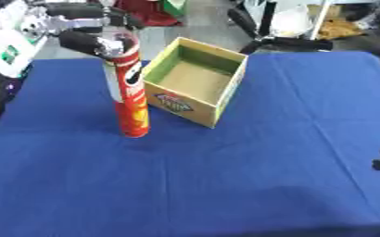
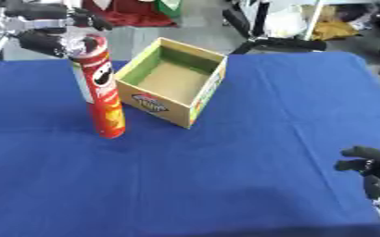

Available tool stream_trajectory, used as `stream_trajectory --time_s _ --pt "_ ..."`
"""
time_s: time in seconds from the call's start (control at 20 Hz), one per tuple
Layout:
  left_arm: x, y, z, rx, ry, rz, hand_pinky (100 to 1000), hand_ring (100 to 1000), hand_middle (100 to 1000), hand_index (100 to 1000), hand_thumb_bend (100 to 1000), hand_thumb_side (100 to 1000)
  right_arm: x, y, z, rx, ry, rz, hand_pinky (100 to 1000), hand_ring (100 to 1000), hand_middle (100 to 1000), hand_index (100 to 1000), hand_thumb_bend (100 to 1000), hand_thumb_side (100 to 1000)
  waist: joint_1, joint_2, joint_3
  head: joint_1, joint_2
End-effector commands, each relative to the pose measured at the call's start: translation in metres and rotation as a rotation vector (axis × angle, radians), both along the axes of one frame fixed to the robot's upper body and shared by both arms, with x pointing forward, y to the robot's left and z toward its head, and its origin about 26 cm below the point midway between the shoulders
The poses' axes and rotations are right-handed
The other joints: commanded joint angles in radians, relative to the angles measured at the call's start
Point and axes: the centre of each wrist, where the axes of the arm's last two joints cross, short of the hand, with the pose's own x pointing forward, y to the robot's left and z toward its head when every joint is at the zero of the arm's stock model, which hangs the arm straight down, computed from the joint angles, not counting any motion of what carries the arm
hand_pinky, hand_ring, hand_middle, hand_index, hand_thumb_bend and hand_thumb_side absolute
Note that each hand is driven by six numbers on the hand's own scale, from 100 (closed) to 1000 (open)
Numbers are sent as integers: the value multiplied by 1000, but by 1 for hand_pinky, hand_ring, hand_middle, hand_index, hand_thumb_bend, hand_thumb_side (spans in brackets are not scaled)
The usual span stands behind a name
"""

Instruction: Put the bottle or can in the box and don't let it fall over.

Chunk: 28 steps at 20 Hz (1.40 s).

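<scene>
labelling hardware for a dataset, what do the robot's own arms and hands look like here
The left hand is black, with thick rounded fingers and a silver metal piece at the joint. Its arm behind is white and silver with a small green marking. The right hand is also black, its fingers dark and rounded, with a lighter silver-grey part below, at the wrist. No cables can be made out.

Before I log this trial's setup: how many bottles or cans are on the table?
1. A tall red chip can stands upright on the blue table, left of the open cardboard box, its top at the left robot hand. The box interior looks empty.
</scene>
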Motion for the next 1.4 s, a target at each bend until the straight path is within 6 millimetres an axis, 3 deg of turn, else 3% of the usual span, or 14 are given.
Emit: stream_trajectory --time_s 0.05,1.15,1.4 --pt "-3 -2 13 135 9 -107 971 922 912 1000 100 1000 1 -4 7 -16 -17 3 828 697 758 850 100 481 0 -9 -1 -2 -1" --pt "-3 -3 4 271 46 -136 943 891 891 1000 100 1000 2 -4 8 -15 -17 3 827 696 755 850 100 481 0 -8 -3 -10 3" --pt "-3 -2 1 301 66 -138 849 840 850 994 100 843 2 -4 7 -15 -17 3 826 696 753 850 100 481 0 -7 -3 -15 1"
